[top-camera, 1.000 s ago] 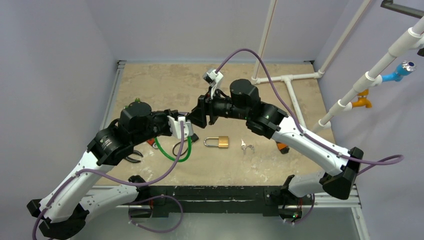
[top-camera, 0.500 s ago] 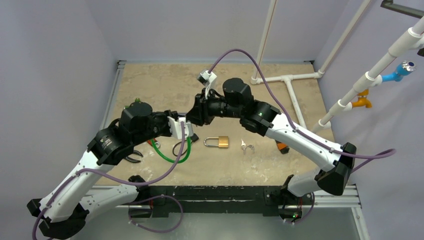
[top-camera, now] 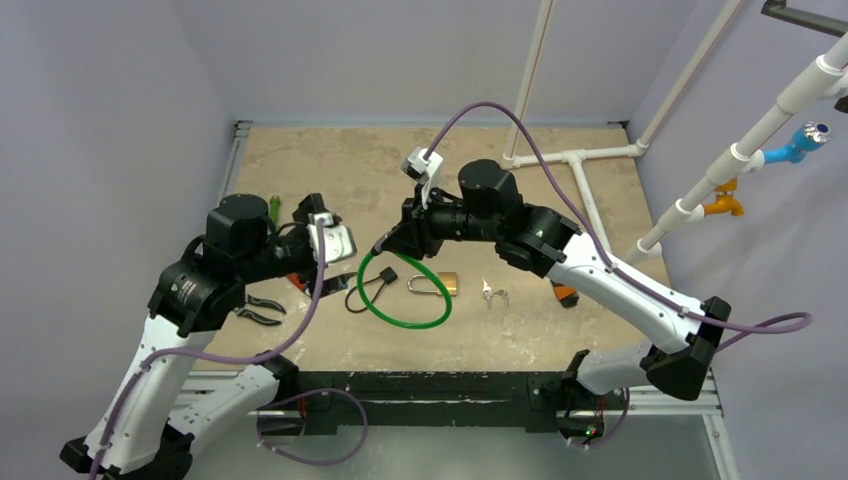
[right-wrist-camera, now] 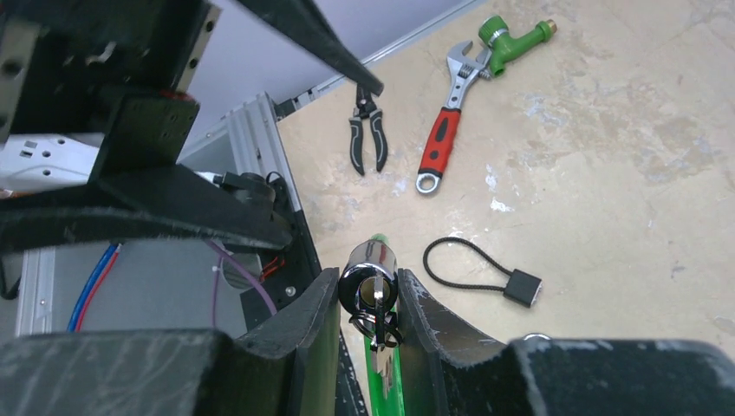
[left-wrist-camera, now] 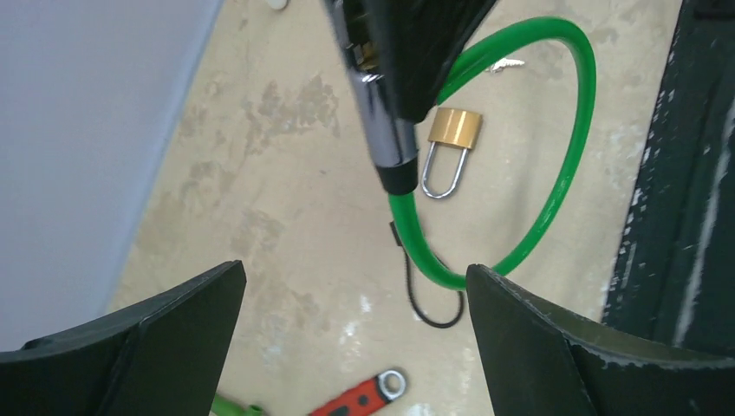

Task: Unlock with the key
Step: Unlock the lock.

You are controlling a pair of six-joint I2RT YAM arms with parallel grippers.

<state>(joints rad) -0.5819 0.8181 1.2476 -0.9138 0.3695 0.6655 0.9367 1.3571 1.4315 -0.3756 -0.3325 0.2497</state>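
Note:
My right gripper (right-wrist-camera: 368, 282) is shut on the chrome cylinder (right-wrist-camera: 368, 264) of a green cable lock (top-camera: 400, 310). A key (right-wrist-camera: 379, 316) on a ring sticks out of the cylinder's end, between the fingers. The cable loop hangs above the table. My left gripper (left-wrist-camera: 355, 269) stands wide open and holds nothing. In the top view it (top-camera: 335, 245) is left of the right gripper (top-camera: 388, 243), apart from the lock. The cylinder (left-wrist-camera: 381, 121) and the cable (left-wrist-camera: 568, 165) lie ahead of its fingertips.
A brass padlock (top-camera: 445, 283) and loose keys (top-camera: 492, 293) lie at mid-table. A black cable loop (right-wrist-camera: 520, 286), a red wrench (right-wrist-camera: 442, 143), pliers (right-wrist-camera: 366, 139) and a green nozzle (right-wrist-camera: 511, 35) lie to the left. White pipes (top-camera: 570, 160) run along the back right.
The left gripper opened and let go of the cable lock. The right gripper closed on the cylinder, and the green loop swung out to the right.

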